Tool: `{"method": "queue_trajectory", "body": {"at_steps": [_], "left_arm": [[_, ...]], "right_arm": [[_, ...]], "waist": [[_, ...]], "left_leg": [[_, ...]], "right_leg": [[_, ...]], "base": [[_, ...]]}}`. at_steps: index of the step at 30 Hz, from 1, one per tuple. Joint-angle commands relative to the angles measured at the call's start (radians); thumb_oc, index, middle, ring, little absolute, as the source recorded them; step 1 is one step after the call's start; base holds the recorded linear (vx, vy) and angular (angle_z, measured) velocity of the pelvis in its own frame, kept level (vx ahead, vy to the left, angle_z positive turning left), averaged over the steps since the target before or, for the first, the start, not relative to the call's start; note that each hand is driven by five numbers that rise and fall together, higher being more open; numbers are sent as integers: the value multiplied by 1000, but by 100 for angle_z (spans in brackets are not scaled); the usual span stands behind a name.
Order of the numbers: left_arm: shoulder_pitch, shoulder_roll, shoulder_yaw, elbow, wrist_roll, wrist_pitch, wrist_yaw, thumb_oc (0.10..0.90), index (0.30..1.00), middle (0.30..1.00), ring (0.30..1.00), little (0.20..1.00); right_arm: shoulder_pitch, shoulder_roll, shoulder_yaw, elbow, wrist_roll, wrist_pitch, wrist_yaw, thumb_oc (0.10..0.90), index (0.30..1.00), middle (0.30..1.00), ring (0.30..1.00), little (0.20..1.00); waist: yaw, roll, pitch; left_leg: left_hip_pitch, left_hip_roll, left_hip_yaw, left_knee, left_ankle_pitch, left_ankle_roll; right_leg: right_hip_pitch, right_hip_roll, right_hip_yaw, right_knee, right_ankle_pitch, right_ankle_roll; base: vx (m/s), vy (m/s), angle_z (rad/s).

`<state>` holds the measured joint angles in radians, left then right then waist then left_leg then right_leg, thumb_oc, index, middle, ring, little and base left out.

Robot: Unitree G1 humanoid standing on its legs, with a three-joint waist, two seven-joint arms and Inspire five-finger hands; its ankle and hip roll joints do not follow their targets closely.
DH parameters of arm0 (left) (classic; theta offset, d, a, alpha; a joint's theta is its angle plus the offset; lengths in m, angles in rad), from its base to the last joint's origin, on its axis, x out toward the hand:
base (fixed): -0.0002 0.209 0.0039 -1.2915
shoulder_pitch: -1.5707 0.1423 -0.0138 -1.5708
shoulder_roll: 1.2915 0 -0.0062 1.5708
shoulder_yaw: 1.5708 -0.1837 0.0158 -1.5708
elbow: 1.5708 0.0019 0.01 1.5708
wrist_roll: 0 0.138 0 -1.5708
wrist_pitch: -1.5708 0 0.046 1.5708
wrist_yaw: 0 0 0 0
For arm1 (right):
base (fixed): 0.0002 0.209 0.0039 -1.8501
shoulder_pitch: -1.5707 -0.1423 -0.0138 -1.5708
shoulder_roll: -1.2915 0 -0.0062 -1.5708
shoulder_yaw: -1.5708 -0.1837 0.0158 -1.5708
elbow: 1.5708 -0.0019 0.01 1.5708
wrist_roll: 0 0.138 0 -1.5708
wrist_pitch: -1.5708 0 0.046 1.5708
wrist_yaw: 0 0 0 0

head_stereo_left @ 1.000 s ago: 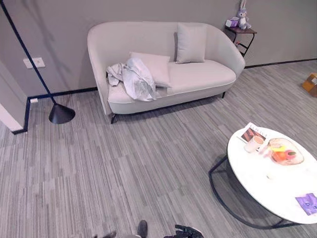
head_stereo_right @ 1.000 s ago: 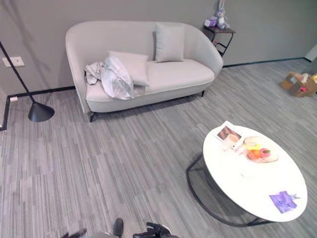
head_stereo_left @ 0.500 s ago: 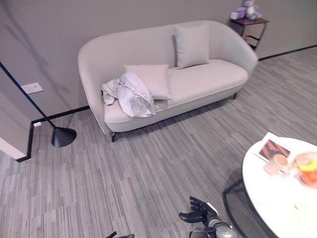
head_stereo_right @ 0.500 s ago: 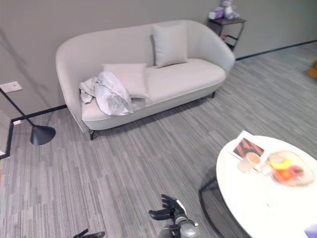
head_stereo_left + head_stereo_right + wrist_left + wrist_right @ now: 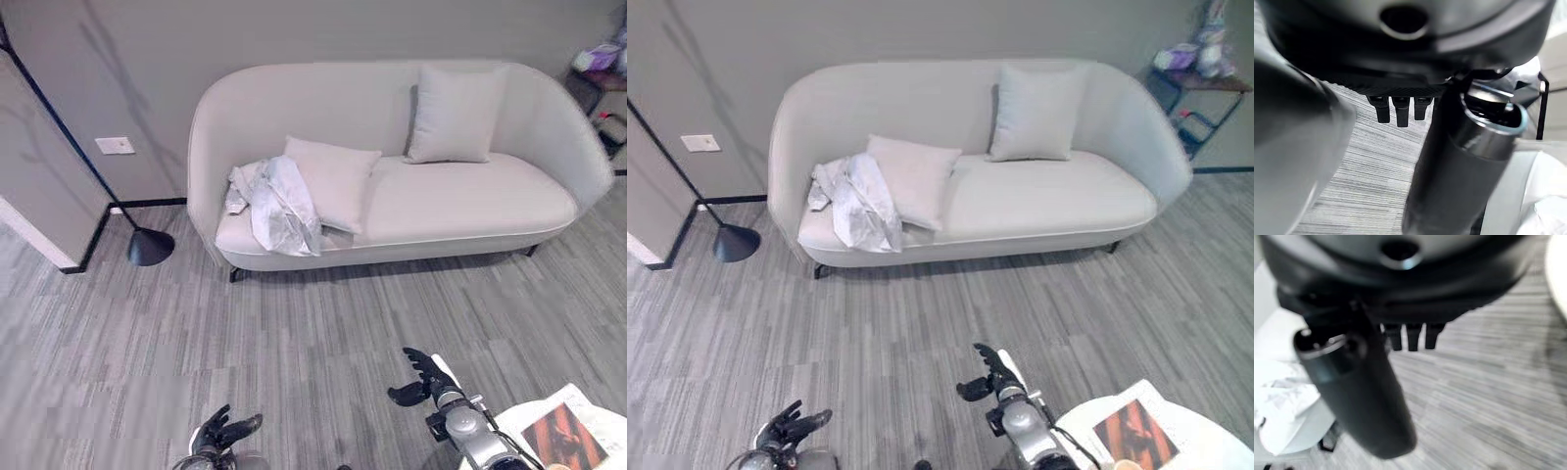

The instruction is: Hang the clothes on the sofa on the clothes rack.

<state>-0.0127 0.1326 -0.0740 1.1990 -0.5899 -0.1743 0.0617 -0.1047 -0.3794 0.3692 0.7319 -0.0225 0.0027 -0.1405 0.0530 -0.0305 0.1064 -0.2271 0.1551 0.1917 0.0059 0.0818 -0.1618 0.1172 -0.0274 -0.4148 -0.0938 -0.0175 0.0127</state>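
Fingers of the right hand are spread and relaxed, holding nothing, above the grey striped floor. Its thumb points toward the robot's left, and the silver wrist comes in from the lower right. Fingers of the left hand are also loosely open and empty, low at the near edge of the scene; in the left wrist view the fingertips hang straight over the floor.

Just beside the right arm, at the near right corner, stands a white round table with a magazine lying on it. The cover has a dark picture, but its writing is too small to read.

Farther away, a light sofa stands against the grey wall. The clothes, a crumpled whitish garment, lie on the left end of the seat, partly hanging over the front edge. They touch 1 cushion that leans beside them. 1 more cushion stands upright against the backrest, well apart from the clothes.

Left of the sofa, a black clothes rack has its cone base on the floor, and a white wall socket is on the wall behind it. At the far right, a small dark side table carries a plush toy.
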Motion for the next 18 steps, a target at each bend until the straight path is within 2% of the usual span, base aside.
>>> {"method": "queue_trajectory", "body": {"at_steps": [1,2,3,5,6,8,9,10,12,13,14,16,17,18], "left_arm": [[-16,-41,-6,41,-84,-32,48,800,900,900,900,900],[-16,-50,6,49,-112,-35,54,800,900,900,900,900],[-17,-67,40,77,-189,-40,67,800,900,900,900,900],[-13,-78,52,65,-232,-43,75,800,900,900,900,900],[-10,-78,47,67,-219,-45,79,800,900,900,900,900],[-28,-61,9,62,-152,-45,100,800,900,900,900,900],[-50,-35,-40,50,-75,-48,116,800,900,900,900,900],[-50,-35,-40,49,-75,-47,116,800,900,900,900,900],[-70,-10,-93,32,25,-47,121,800,900,900,900,900],[-84,16,-141,3,118,-45,124,800,900,900,900,900],[-84,17,-141,2,118,-44,125,800,900,900,900,900],[-99,34,-167,8,161,-31,118,800,900,900,900,900],[-99,35,-167,8,161,-31,118,800,900,900,900,900],[-104,42,-180,26,187,-21,117,800,900,900,900,900]], "right_arm": [[-50,-4,-10,-60,-63,-58,-76,800,900,900,900,900],[-62,0,-2,-55,-79,-57,-88,800,900,900,900,900],[-70,4,14,-55,-93,-52,-102,800,900,900,900,900],[-57,12,21,-62,-100,-49,-106,800,900,900,900,900],[-54,18,29,-56,-110,-48,-107,800,900,900,900,900],[-49,34,28,-11,-123,-37,-139,800,900,900,900,900],[-40,65,19,29,-121,-27,-165,800,900,900,900,900],[-40,66,19,29,-121,-27,-165,800,900,900,900,900],[-41,89,9,67,-114,-31,-187,800,900,900,900,900],[-50,101,-7,101,-107,-35,-207,800,900,900,900,900],[-51,102,-8,102,-107,-35,-207,800,900,900,900,900],[-77,115,-17,118,-100,-26,-223,800,900,900,900,900],[-78,115,-17,118,-100,-26,-223,800,900,900,900,900],[-86,115,-24,114,-98,-21,-236,800,900,900,900,900]], "waist": [[56,26,1],[61,27,6],[65,26,10],[67,27,-4],[71,30,-9],[74,17,-24],[68,1,-33],[69,0,-35],[61,-14,-47],[49,-21,-56],[50,-23,-56],[32,-22,-42],[34,-23,-42],[15,-11,-30]], "left_leg": [[19,38,-50,-80,118,28],[-8,61,-57,-93,132,12],[-23,115,-45,-93,161,-11],[6,153,-8,-82,185,-12],[21,156,4,-75,191,-9],[19,129,11,-22,176,5],[35,92,35,-13,148,29],[33,92,37,-13,148,30],[63,40,61,-41,121,62],[95,-22,71,-80,88,99],[95,-24,72,-80,87,100],[127,-64,81,-93,49,131],[127,-65,83,-93,48,132],[144,-76,81,-93,22,144]], "right_leg": [[7,-128,81,7,-17,106],[26,-129,78,7,-27,105],[67,-140,80,7,-41,113],[115,-152,93,7,-45,128],[136,-158,98,7,-50,136],[154,-198,101,31,-34,143],[143,-250,104,96,3,153],[139,-250,105,95,5,154],[120,-295,102,162,59,167],[69,-340,110,263,142,179],[67,-343,112,265,141,180],[-9,-389,108,395,235,185],[-13,-392,111,398,234,186],[-77,-355,138,475,208,170]], "base": [[308,153,-10],[429,276,-4],[460,355,4],[429,369,-11],[368,308,-31],[395,396,-12],[292,374,6],[267,385,5],[244,381,30],[235,381,42],[234,403,31],[121,257,28],[156,256,19],[171,202,11]]}}
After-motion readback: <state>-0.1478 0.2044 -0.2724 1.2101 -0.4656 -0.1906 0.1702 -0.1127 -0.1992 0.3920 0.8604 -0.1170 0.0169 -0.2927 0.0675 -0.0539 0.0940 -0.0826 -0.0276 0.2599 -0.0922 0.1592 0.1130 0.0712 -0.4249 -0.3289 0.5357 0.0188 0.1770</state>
